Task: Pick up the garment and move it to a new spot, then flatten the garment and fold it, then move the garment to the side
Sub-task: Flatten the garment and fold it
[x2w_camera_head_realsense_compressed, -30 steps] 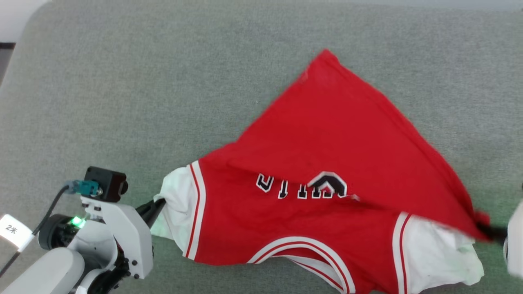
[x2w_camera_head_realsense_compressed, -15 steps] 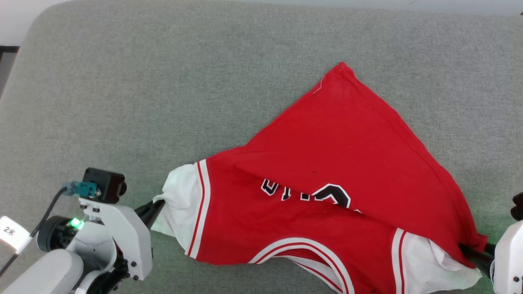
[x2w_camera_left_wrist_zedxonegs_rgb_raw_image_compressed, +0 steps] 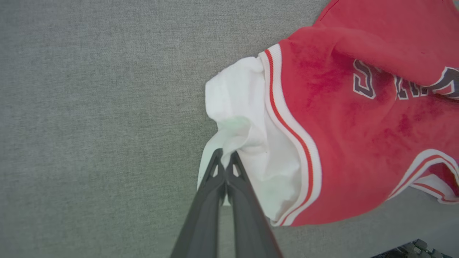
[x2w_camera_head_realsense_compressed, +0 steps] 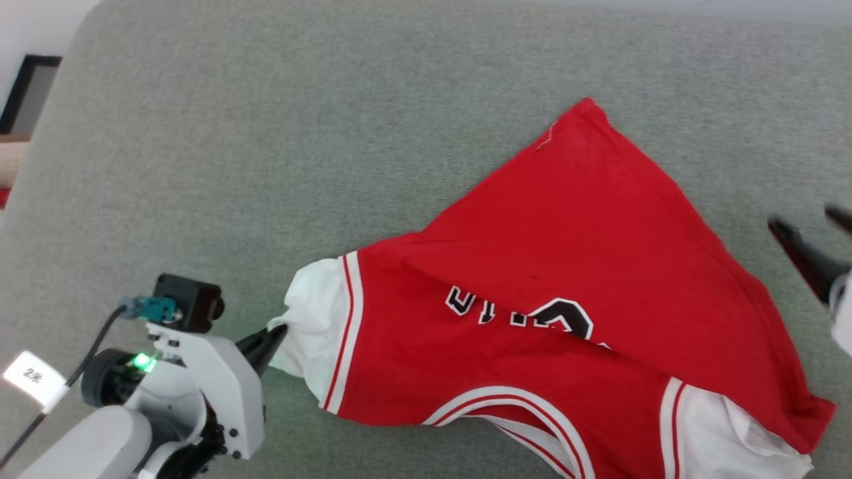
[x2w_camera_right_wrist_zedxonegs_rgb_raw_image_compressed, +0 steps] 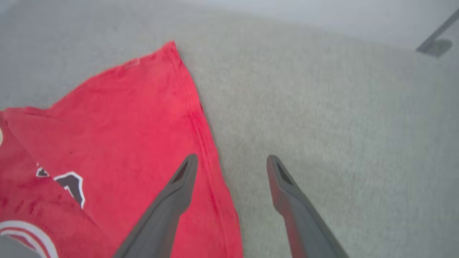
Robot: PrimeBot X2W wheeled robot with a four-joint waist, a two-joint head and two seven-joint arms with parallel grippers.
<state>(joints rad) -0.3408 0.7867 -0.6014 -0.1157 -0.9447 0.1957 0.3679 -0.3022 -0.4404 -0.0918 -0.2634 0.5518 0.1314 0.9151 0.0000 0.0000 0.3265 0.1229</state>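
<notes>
The grey padded surface [x2w_camera_head_realsense_compressed: 266, 133] carries the garment [x2w_camera_head_realsense_compressed: 586, 266] on its right half, toward the near edge, chest side up but not flat. A large red panel lies folded diagonally across the chest, its corner [x2w_camera_head_realsense_compressed: 586, 106] pointing at the far edge. This fold is judged the main obstacle to flattening. The left gripper [x2w_camera_head_realsense_compressed: 278, 329] is clamped on the bunched end of the white sleeve [x2w_camera_head_realsense_compressed: 313, 319], apparently as an anchor so the cloth can be drawn taut. The right gripper [x2w_camera_head_realsense_compressed: 804, 219] hangs with jaws spread wide and nothing between them, just beside the garment's right edge and well placed for a fresh hold. The fold hides part of the lettering [x2w_camera_head_realsense_compressed: 526, 313]. A dark-framed object [x2w_camera_head_realsense_compressed: 30, 86] stands beyond the far left corner, out of the way.
</notes>
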